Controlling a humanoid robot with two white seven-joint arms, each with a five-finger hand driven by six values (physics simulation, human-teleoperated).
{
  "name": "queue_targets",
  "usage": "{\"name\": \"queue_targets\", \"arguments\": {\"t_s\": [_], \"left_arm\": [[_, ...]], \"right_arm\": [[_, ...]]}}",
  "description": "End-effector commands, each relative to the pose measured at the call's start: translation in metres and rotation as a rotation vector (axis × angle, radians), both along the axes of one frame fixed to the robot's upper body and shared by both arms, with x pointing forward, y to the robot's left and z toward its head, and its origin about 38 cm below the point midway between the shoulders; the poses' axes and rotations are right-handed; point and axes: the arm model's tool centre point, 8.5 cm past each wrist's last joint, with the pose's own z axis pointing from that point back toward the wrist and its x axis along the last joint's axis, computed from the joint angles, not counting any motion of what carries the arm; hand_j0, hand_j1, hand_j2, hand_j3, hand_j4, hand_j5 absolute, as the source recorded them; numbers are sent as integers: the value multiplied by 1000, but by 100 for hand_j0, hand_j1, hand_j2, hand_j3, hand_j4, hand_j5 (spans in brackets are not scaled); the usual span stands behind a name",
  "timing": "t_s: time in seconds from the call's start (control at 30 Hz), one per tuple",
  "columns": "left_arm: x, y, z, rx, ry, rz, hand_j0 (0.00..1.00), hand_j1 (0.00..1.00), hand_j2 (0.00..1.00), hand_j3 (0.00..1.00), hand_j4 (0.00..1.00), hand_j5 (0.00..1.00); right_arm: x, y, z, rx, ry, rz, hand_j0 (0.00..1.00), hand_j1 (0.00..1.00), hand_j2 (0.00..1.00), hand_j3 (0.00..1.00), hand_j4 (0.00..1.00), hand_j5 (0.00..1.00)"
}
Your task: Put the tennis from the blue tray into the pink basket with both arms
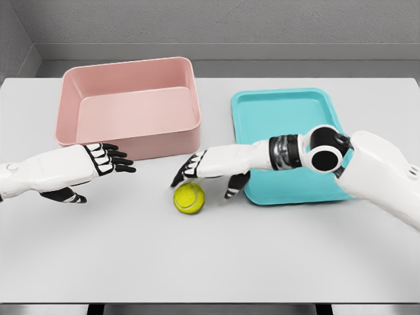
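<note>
A yellow-green tennis ball (189, 197) lies on the white table between the pink basket (128, 108) and the blue tray (289, 141), outside both. My right hand (205, 174) reaches left across the tray's near left corner and hovers just above and behind the ball, fingers spread, holding nothing. My left hand (98, 167) is in front of the basket's near wall, left of the ball, fingers extended and holding nothing. The basket holds nothing I can see.
The table (210, 262) runs wide in front of both hands. A grey wall stands behind the table's far edge. The right forearm lies over the tray's near half.
</note>
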Motion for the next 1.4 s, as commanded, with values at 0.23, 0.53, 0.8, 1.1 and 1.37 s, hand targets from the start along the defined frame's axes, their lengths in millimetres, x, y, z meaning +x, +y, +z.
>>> {"name": "queue_targets", "arguments": {"t_s": [0.23, 0.53, 0.8, 1.1, 1.37], "left_arm": [[-2, -31, -10, -212, 85, -25, 100, 100, 100, 100, 100, 100], [1, -92, -27, -210, 56, -160, 100, 100, 100, 100, 100, 100], [6, -97, -18, -194, 37, -187, 100, 100, 100, 100, 100, 100], [13, -99, -14, 42, 93, -251, 100, 100, 100, 100, 100, 100], [18, -135, -3, -48, 62, -311, 100, 100, 100, 100, 100, 100]], "right_arm": [[12, -71, 56, 38, -149, -41, 100, 100, 100, 100, 100, 100], [45, -151, 74, 336, -269, -387, 100, 100, 100, 100, 100, 100], [41, -185, 55, 247, -234, -448, 100, 100, 100, 100, 100, 100], [56, -272, 51, 218, -238, -708, 100, 100, 100, 100, 100, 100], [57, -261, 44, 225, -222, -688, 100, 100, 100, 100, 100, 100]]}}
